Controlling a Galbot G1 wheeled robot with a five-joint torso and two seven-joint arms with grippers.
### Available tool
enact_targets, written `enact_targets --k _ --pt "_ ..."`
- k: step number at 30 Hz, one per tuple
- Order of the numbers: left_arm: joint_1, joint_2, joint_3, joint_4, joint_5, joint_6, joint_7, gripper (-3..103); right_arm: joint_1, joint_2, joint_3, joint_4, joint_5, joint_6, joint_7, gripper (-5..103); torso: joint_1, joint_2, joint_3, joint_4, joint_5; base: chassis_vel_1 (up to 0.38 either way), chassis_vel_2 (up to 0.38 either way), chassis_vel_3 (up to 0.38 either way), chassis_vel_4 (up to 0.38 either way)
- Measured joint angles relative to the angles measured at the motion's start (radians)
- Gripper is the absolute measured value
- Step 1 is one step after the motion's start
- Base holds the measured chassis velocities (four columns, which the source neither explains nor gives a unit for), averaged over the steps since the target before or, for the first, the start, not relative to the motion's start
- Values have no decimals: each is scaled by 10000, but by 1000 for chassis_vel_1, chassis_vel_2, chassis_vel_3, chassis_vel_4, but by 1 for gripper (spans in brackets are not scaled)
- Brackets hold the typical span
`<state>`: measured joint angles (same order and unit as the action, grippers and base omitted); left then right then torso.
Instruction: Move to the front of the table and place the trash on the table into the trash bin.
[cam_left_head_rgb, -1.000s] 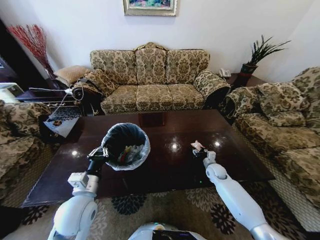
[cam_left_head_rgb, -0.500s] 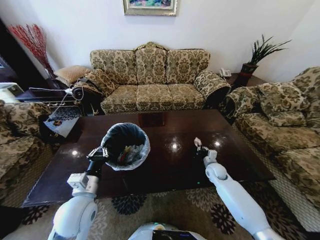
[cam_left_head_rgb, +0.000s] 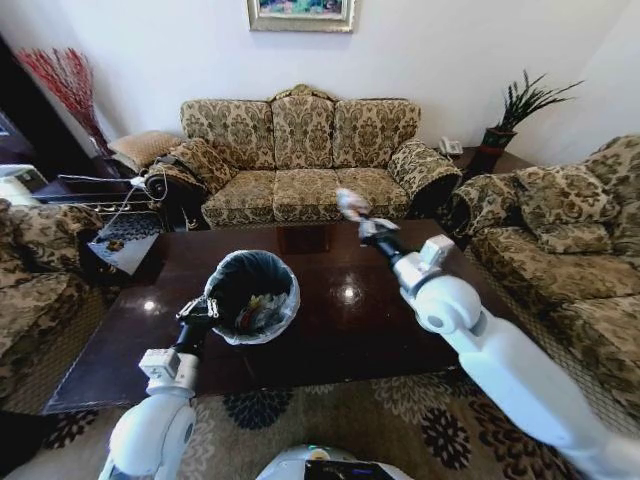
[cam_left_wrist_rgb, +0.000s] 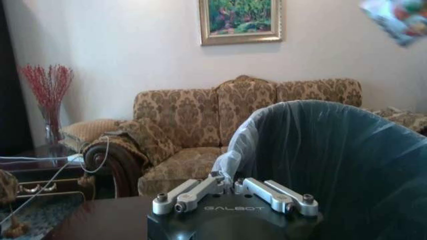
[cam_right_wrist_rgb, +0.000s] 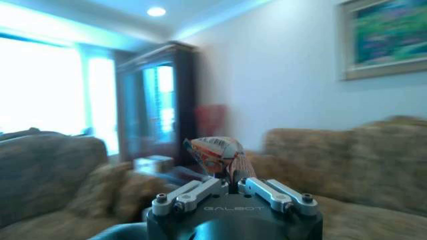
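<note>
**Wrapper held high over the table, bin gripped at its rim**

Patterned sofas ring the table (cam_left_head_rgb: 330, 330), and you can take that dark glossy top as your landmark for everything else. On it, toward its left half, stands the trash bin (cam_left_head_rgb: 252, 296), black-lined with pale plastic folded over the rim; you can see mixed litter lying inside it.

Your left gripper (cam_left_head_rgb: 197, 314) sits at the bin's near-left edge, above the table's front part. In the left wrist view the gripper (cam_left_wrist_rgb: 230, 186) has its fingers closed onto the pale plastic fold of the rim, so the bin (cam_left_wrist_rgb: 320, 165) is pinched there.

Your right gripper (cam_left_head_rgb: 363, 225) is raised well above the table, over its far edge and to the right of the bin, with the arm stretching up from the table's near-right side. Its fingers are clenched on a pinkish-white crumpled wrapper (cam_left_head_rgb: 350, 204), which sticks out beyond the fingertips. The right wrist view confirms the grasp: the wrapper (cam_right_wrist_rgb: 217, 152) stands upright between the closed fingers of the gripper (cam_right_wrist_rgb: 230, 185). From the left wrist camera you see the same wrapper (cam_left_wrist_rgb: 397, 17) in the air, higher than the bin's rim and off to its side, well apart from it.

Behind the table's far edge stands the three-seat sofa (cam_left_head_rgb: 300, 160).
</note>
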<state>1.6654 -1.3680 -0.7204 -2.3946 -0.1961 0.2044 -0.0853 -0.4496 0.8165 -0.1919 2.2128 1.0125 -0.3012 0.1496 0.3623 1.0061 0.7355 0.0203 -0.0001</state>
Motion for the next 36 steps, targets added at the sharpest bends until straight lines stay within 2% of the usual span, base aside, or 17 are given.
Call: enact_targets --k 5,6,9,10,11,13,16,17,21,25,26,27,29,32,33,34,36 --pt "-58 27 -12 121 3 1 12 3 1559 468 -1940 5 574 151 -154 0 2 0 1 3 -2 0 0 0 0" --pt "-93 25 -15 154 2 1 11 3 1848 669 -2611 -72 569 148 -119 0 3 0 1 4 -3 0 0 0 0" --pt "-153 18 -29 174 -18 13 11 3 2021 875 -3358 -333 247 -19 -159 0 2 0 1 3 -3 0 0 0 0" --pt "-178 25 -42 174 -35 22 11 3 2043 941 -3612 -481 85 -58 -194 5 2 0 1 2 -3 0 0 0 0" --pt "-178 25 -42 174 -35 22 11 3 2043 941 -3612 -481 85 -58 -194 5 2 0 1 2 -3 0 0 0 0" --pt "-226 77 -88 172 -105 62 4 3 2047 1081 -3943 -783 -259 -65 -221 16 2 0 1 0 -1 0 0 0 0" --pt "-283 130 -143 153 -209 145 -19 3 2175 1363 -3959 -1136 -391 -47 -171 32 2 0 1 1 -2 0 0 0 0" --pt "-283 130 -143 153 -209 145 -19 3 2175 1363 -3959 -1136 -391 -47 -171 32 2 0 1 1 -2 0 0 0 0" --pt "-298 112 -127 153 -219 157 -22 3 2481 1554 -3847 -1306 -365 118 -121 43 2 0 1 1 -2 0 0 0 0" --pt "-324 108 -135 154 -244 158 -35 3 2656 1569 -3168 -1338 -173 336 221 65 2 0 1 3 0 0 0 0 0" --pt "-324 108 -135 154 -244 158 -35 3 2656 1569 -3168 -1338 -173 336 221 65 2 0 1 3 0 0 0 0 0" --pt "-343 126 -162 154 -284 158 -48 3 2644 1394 -2907 -1231 -136 408 458 70 2 0 1 3 -1 0 0 0 0" --pt "-354 136 -176 154 -314 158 -58 3 2598 1257 -2751 -1133 -131 444 639 70 3 0 1 3 0 0 0 0 0" --pt "-382 184 -204 142 -421 158 -89 3 2079 483 -2145 -703 -151 412 1240 86 2 0 1 2 5 0 0 0 0" --pt "-368 237 -215 116 -435 160 -99 3 1687 -72 -1854 -358 -277 293 1469 91 0 0 1 -2 4 0 0 0 0" --pt "-368 237 -215 116 -435 160 -99 3 1687 -72 -1854 -358 -277 293 1469 91 0 0 1 -2 4 0 0 0 0" --pt "-285 237 -255 -19 -429 170 -98 3 1385 -568 -1689 -57 -353 215 1527 99 0 0 1 -3 4 0 0 0 0"
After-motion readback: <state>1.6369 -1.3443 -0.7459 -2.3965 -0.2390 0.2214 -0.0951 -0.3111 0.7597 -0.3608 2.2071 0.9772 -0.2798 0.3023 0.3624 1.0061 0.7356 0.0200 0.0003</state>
